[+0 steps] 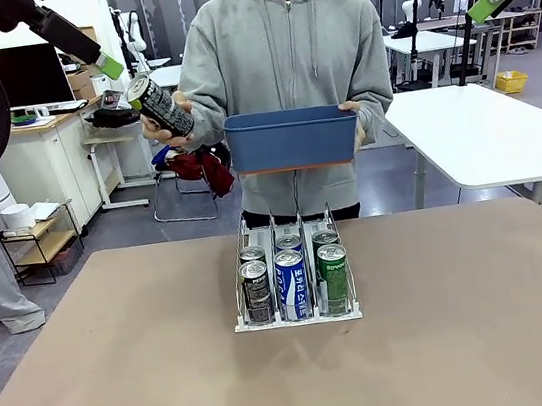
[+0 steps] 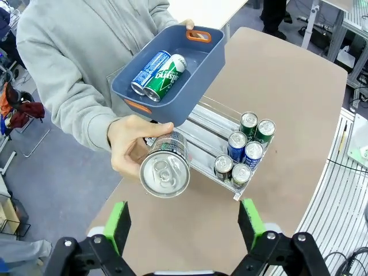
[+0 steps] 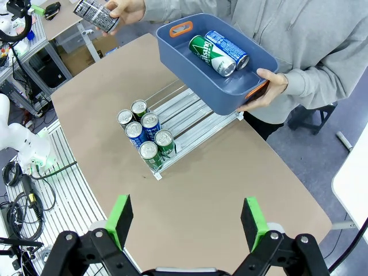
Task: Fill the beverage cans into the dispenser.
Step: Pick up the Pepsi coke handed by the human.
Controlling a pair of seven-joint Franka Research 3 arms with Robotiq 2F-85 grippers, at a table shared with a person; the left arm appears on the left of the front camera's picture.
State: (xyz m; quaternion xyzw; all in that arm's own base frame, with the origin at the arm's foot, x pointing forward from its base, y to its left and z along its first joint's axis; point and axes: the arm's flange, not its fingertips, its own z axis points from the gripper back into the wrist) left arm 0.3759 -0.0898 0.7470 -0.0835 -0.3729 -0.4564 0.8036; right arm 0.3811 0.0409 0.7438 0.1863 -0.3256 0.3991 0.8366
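Front view: what are the tools doing?
— Hanging high at the upper corners, the left gripper (image 1: 110, 66) and right gripper (image 1: 482, 6) touch nothing. The dispenser (image 1: 297, 317) sits mid-table with six cans (image 1: 292, 286) (two per lane).
Left wrist view?
— Its fingers (image 2: 118, 224) stand wide apart, empty; beyond them a person's hand (image 2: 129, 144) holds a black can (image 2: 165, 171) beside the blue bin (image 2: 172, 103).
Right wrist view?
— Spread wide as well, gripping nothing; a green can (image 3: 210, 56) and a blue can (image 3: 226, 49) lie in the bin.

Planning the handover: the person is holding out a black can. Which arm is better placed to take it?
The left. The black can sits straight ahead of the open left pincer; the right pincer hangs far off on the other side.
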